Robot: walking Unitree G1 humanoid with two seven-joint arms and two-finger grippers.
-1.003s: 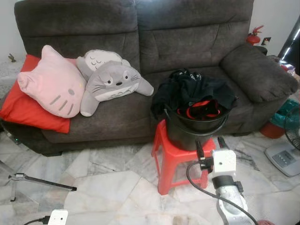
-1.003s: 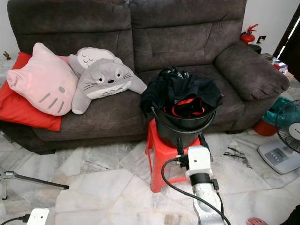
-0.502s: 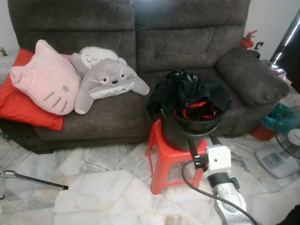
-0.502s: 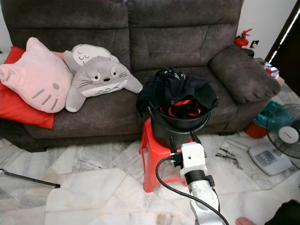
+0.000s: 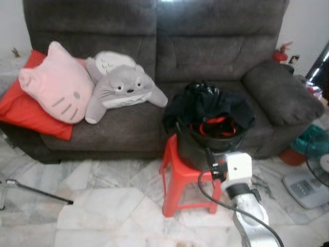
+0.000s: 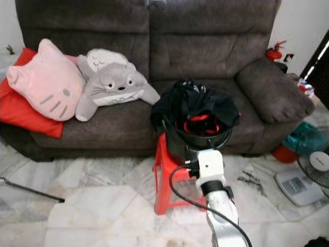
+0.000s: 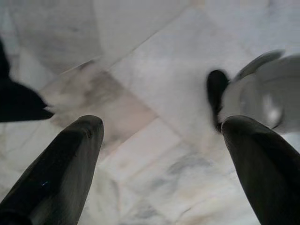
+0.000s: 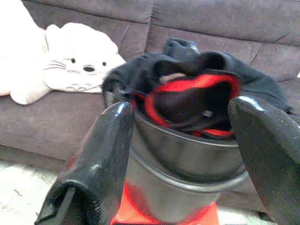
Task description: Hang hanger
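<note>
The right tool [image 8: 187,154] is held wide open just before the bucket [image 6: 198,141] of clothes [image 6: 198,105]; nothing is grasped, so hanging is judged not yet begun.

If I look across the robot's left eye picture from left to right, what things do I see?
Red cushion → pink cat pillow → grey plush toy → red stool → black bucket of clothes → sofa armrest → white fan.
</note>
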